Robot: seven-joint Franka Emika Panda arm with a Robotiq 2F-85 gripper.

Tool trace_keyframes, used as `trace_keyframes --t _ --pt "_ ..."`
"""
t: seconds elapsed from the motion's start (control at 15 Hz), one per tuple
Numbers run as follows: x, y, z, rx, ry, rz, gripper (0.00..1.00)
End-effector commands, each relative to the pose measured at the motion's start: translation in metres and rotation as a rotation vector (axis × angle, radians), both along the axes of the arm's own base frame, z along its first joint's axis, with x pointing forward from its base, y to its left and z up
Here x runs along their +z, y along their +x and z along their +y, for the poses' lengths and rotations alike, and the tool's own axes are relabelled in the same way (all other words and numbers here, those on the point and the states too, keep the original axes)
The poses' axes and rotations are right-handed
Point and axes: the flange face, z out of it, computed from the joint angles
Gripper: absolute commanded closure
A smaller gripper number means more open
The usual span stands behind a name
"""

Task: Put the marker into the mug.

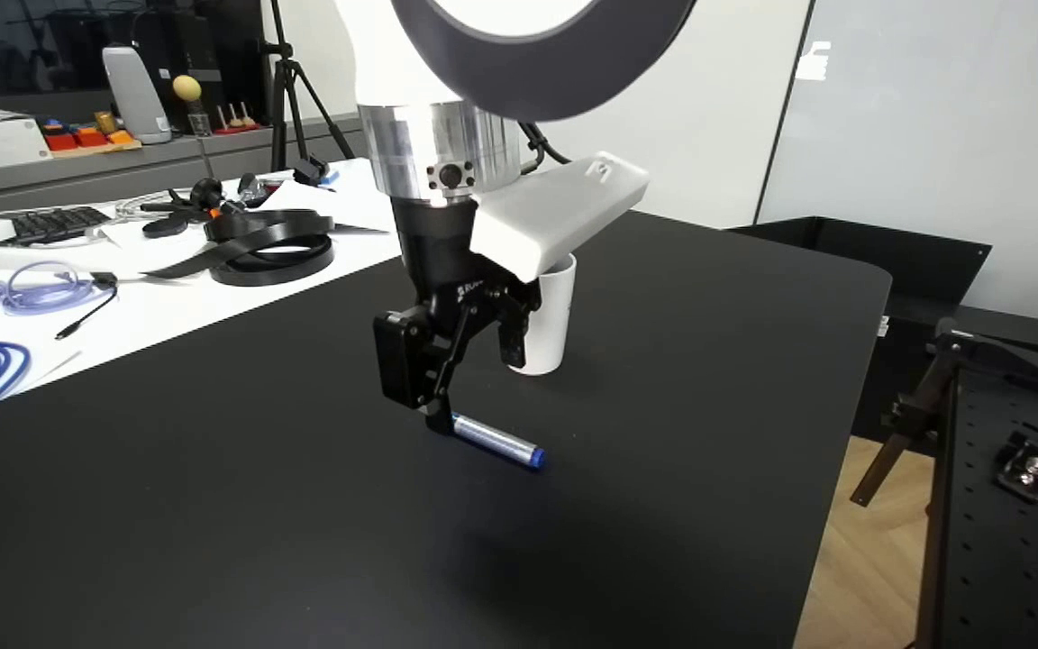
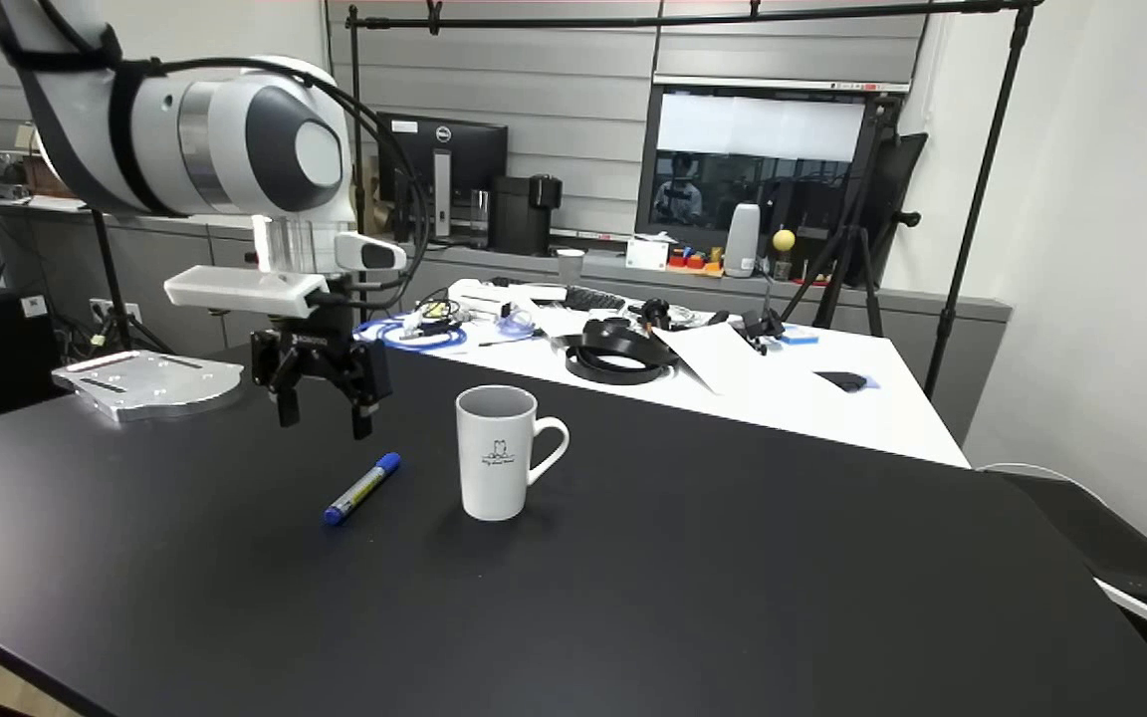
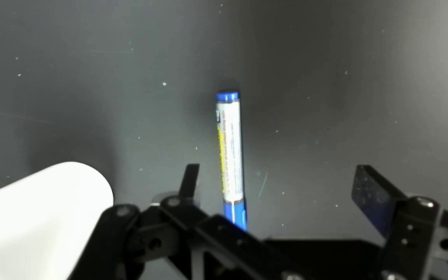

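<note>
The pincer [image 3: 276, 181] gapes wide and empty, its height hard to judge from here. The marker [image 3: 231, 151] lies on the table [image 2: 753, 578], nearer the finger [image 3: 189, 181] towards the mug [image 2: 495, 483]; coming down uncorrected, that finger could clip either.

The monitor [image 2: 474, 157] bears a round Dell logo [image 2: 444, 133], while lettering on the marker [image 3: 231, 151] and mug is too blurred to read.

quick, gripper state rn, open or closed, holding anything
Gripper: open, holding nothing; the marker lies on the black table.
</note>
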Motion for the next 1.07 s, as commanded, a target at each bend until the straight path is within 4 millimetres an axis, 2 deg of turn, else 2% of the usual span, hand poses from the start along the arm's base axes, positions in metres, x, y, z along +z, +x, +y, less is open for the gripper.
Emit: trace_keyframes --t 0.0,0.67,1.0 --pt "-0.013 0.015 -0.010 0.018 0.024 0.021 0.00" --pt "-0.048 0.039 -0.028 -0.021 -0.058 0.050 0.00" --pt "-0.066 0.045 -0.021 -0.021 -0.061 0.065 0.00"
